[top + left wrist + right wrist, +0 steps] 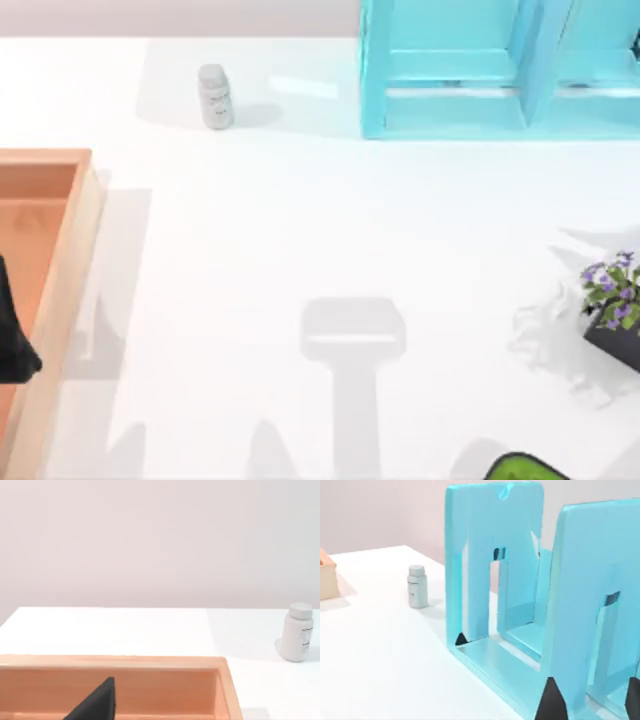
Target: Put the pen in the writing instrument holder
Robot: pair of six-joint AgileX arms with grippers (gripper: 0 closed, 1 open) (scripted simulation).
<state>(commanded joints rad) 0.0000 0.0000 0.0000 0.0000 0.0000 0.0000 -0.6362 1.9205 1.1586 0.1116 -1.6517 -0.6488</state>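
From above, the white table (300,230) carries a wooden tray (62,290) at its left edge. Over the tray hangs a black shape that I take to be my left gripper (12,340), though it is cut off by the edge, so I cannot tell whether that claw is wide or narrow. A small white bottle (214,97) stands near the far edge, and a turquoise rack (450,110) stands to its right. A potted plant (612,290) with purple flowers sits at the right edge, and something green (525,468) sits at the near edge.

My left wrist view looks across the tray's rim (150,662) – a black wedge (95,705) rises inside it – with the bottle (298,632) beyond.

My right wrist view faces the rack's upright panels (490,555). My right gripper (592,700) stands wide, its dark tips well apart and holding nothing. Where the pen lies I cannot tell.
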